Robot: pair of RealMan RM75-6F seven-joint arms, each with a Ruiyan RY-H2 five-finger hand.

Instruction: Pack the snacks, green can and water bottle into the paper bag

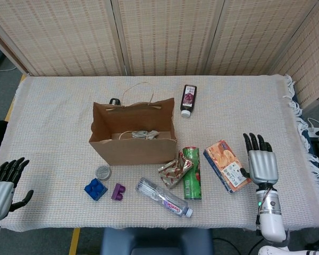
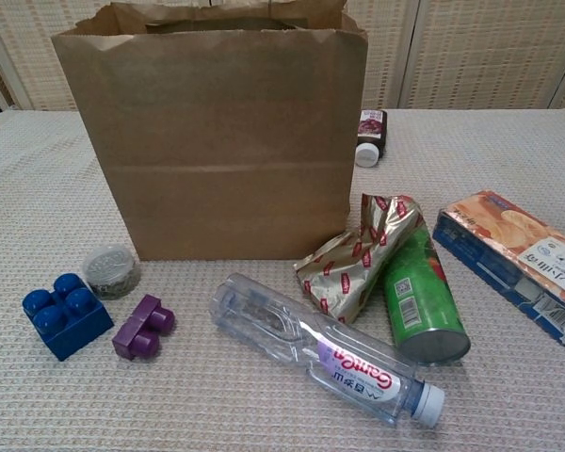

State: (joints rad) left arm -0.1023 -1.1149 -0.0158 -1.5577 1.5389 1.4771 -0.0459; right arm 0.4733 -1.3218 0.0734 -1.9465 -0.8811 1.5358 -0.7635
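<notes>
Beside paper bag (image 1: 132, 139): green can (image 1: 192, 173), lying.

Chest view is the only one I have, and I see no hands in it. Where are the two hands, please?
Observer: In the head view the right hand is open near the table's right edge, just right of the orange snack box, holding nothing.
Operator: And the left one?
Observer: The left hand is off the table's left front corner, fingers apart, empty.
Operator: I cannot look into the paper bag. Is something inside?
Observer: Yes, the paper bag holds a pale crumpled thing at its bottom; I cannot tell what it is.
</notes>
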